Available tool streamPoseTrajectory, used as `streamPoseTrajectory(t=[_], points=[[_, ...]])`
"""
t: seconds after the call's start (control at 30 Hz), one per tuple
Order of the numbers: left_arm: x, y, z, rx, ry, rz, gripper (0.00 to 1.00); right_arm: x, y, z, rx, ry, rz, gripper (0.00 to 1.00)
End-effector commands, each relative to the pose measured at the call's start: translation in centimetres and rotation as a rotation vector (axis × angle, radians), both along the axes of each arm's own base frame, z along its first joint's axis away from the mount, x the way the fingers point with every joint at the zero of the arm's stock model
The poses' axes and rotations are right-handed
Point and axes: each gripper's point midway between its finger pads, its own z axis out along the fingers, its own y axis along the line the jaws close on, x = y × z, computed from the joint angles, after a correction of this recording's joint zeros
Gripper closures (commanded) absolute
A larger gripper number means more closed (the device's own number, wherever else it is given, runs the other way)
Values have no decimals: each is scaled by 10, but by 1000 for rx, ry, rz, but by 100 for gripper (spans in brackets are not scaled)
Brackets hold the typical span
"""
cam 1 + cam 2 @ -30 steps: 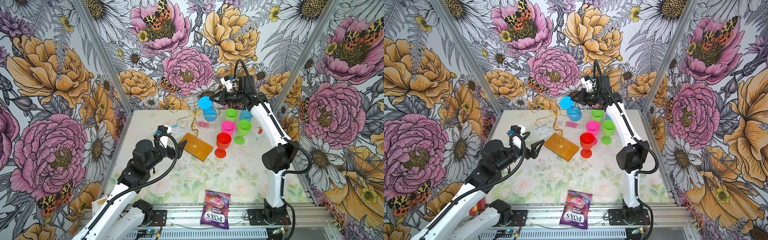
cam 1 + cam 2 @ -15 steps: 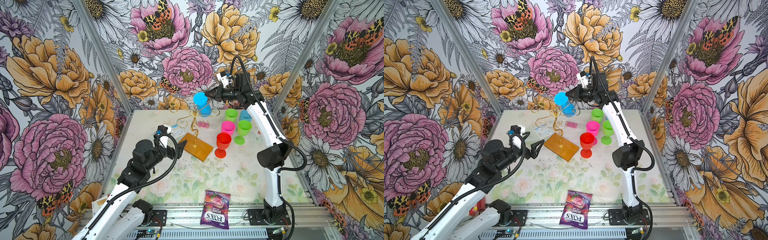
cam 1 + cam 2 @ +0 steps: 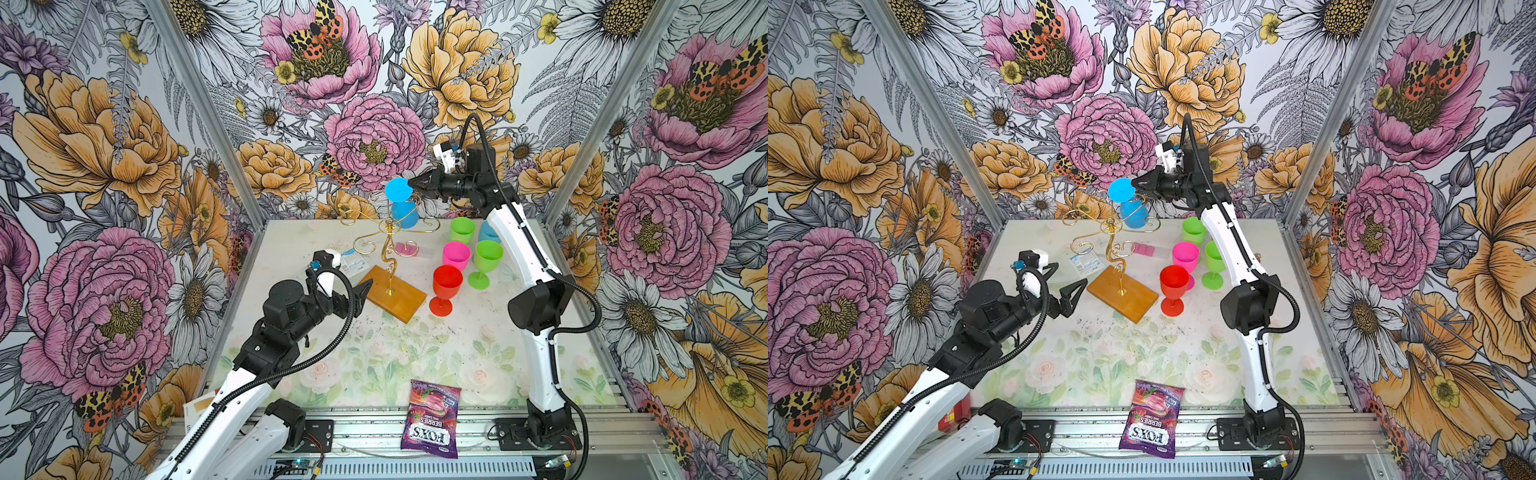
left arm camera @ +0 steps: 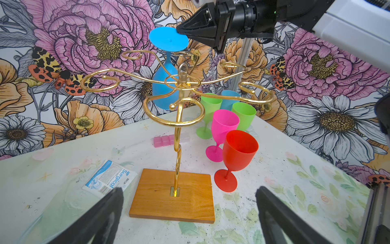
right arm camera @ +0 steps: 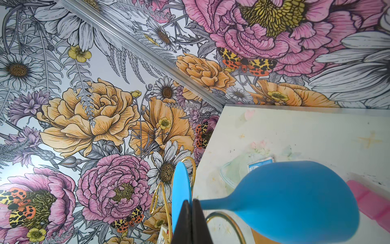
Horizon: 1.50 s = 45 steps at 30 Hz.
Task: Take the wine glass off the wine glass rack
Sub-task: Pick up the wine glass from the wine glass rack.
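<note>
Blue glass (image 3: 404, 215) hung upside down at the far side of the rack (image 3: 390, 249), foot up, bowl below the level of the scroll arms. In the left wrist view the foot sat tilted just above the far arm. Could not tell whether the stem sat inside a scroll or clear of it.

Right gripper (image 3: 414, 185) reached in from the right, jaws clamped together on the rim of the foot. In the right wrist view its fingertips (image 5: 191, 208) pinched the thin disc edge-on.

Rack stood upright mid-table on its wooden base, which lay at an angle to the table edge.

Left gripper (image 3: 1064, 282) hovered high at the near left of the base, jaws wide apart, nothing between them, not touching the wood.

- Right of the rack, all upright: red glass (image 3: 447, 283) just beside the base, pink glass (image 3: 456, 255) behind it, two green glasses (image 3: 488, 254) and a second blue one farther back.
- Packet (image 4: 109, 179) flat on the table left of the base.
- Pink blocks (image 4: 162, 141) in a row behind the stem.
- Candy bag (image 3: 432, 419) at the near edge, well apart from the rest.
</note>
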Motion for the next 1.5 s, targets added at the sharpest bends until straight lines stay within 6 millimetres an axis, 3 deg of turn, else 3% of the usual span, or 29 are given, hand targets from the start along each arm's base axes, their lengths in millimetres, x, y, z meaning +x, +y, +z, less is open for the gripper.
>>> streamPoseTrajectory(t=[0.0, 0.23, 0.5, 0.73, 1.0, 1.3, 1.47], points=[[-3, -2, 1, -10, -8, -25, 1, 8, -14, 25, 28, -78, -40, 100], [-9, -6, 4, -20, 0, -66, 1, 10, -41, 37, 20, -110, -83, 100], [-20, -12, 37, -120, 20, -118, 1, -15, -80, 52, -49, -174, -143, 100], [-19, -26, 67, -232, 74, -173, 1, -64, -100, 63, -98, -222, -153, 100], [-9, -46, 93, -319, 130, -222, 2, -130, -106, 54, -139, -262, -103, 100], [-15, -97, 117, -414, 188, -441, 10, -192, -113, 45, -171, -331, -61, 100], [-12, -124, 112, -417, 270, -517, 16, -212, -115, 36, -176, -333, -52, 100]])
